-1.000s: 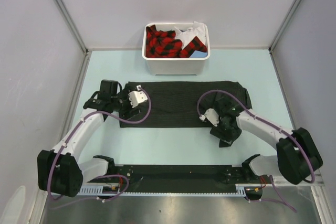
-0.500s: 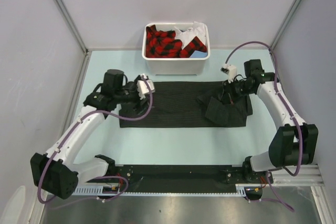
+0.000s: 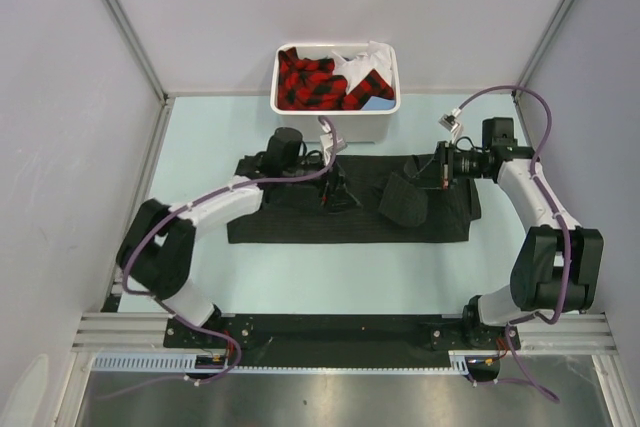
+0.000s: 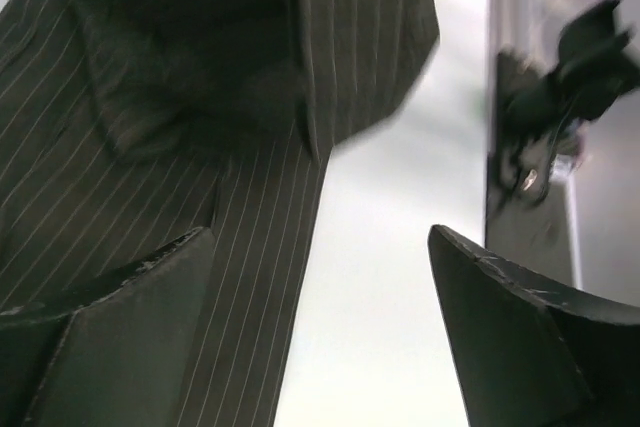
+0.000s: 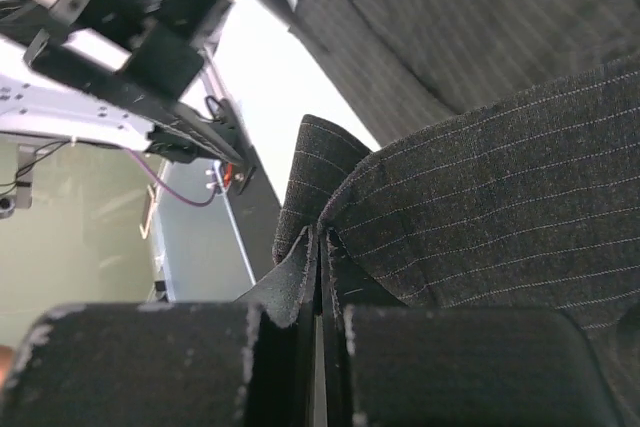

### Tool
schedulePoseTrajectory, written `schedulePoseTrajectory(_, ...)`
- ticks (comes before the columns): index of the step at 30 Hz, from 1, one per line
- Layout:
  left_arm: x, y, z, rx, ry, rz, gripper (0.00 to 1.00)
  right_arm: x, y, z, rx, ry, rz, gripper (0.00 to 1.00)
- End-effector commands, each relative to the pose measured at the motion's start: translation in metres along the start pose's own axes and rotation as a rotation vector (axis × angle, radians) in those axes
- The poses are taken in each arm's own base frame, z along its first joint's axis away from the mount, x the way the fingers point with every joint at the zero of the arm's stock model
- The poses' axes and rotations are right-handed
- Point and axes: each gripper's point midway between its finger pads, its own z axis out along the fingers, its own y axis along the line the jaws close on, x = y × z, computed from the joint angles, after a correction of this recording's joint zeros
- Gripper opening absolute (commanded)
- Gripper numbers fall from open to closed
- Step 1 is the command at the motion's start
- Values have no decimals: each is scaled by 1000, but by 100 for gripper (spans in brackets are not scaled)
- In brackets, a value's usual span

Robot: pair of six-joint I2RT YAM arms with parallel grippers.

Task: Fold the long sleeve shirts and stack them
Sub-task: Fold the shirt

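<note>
Pinching a lifted flap of the pinstriped shirt (image 3: 300,219) spread before the bin (image 3: 335,132), the right gripper (image 3: 438,167) might drag the whole cloth askew, since the left gripper (image 3: 335,189), jaws wide apart, pins nothing.

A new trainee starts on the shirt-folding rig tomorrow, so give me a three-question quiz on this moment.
1. True or false: the right jaws are shut on a fold of the pinstriped shirt.
2. The white bin holds: A) red-and-black plaid clothing; B) shoes; C) nothing.
3. Fill in: the left jaws stand ____ above the shirt, holding nothing.
Key: 1 true; 2 A; 3 open.
</note>
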Motion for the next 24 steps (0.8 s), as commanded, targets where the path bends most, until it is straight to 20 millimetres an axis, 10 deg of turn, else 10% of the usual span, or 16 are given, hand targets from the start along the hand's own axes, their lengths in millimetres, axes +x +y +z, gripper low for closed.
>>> schedulePoseTrajectory(1, -46, -25, 29, 191, -179, -53, 99, -6, 30, -7, -87, -41, -73, 0)
schedulePoseTrajectory(17, -46, -40, 85, 382, -240, -163, 83, -4, 33, -15, -94, -52, -55, 0)
schedulePoseTrajectory(24, -75, -48, 67, 381, -255, -159, 0, -9, 23, -16, -45, -68, -67, 8)
